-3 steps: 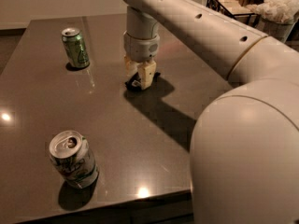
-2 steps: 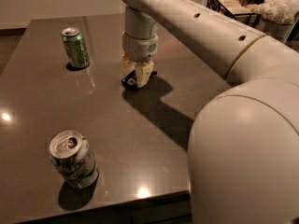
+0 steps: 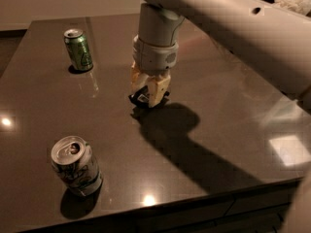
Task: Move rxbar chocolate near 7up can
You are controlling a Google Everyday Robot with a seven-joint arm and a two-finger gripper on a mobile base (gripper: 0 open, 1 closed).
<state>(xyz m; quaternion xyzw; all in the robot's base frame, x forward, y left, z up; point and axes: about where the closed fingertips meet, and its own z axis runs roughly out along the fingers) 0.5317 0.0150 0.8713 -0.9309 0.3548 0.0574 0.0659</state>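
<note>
- Shifted toward the near side since a second ago, the rxbar chocolate (image 3: 140, 99) went along with the gripper (image 3: 146, 97); both cans sat where they had been.
- The bar showed as a dark sliver with a white patch poking out low between the yellowish fingers (image 3: 159, 87), just over the middle of the table (image 3: 218, 110). It had cleared the surface.
- The gripper pointed straight down and looked clamped on the bar, one finger on either side of it.
- The relation that mattered: the 7up can (image 3: 76, 166) stood well apart from the bar, toward the near edge and off to the left of the view. By my reading, the carry had to run diagonally that way, down and left across the bare tabletop.
- The bar's long axis was mostly hidden by the fingers, so I could not call it.
- The darker green can (image 3: 78, 50) stood at the far left, away from that line and not the target.
- The arm (image 3: 233, 28) reached in from the upper right, throwing a long shadow toward the near right.
</note>
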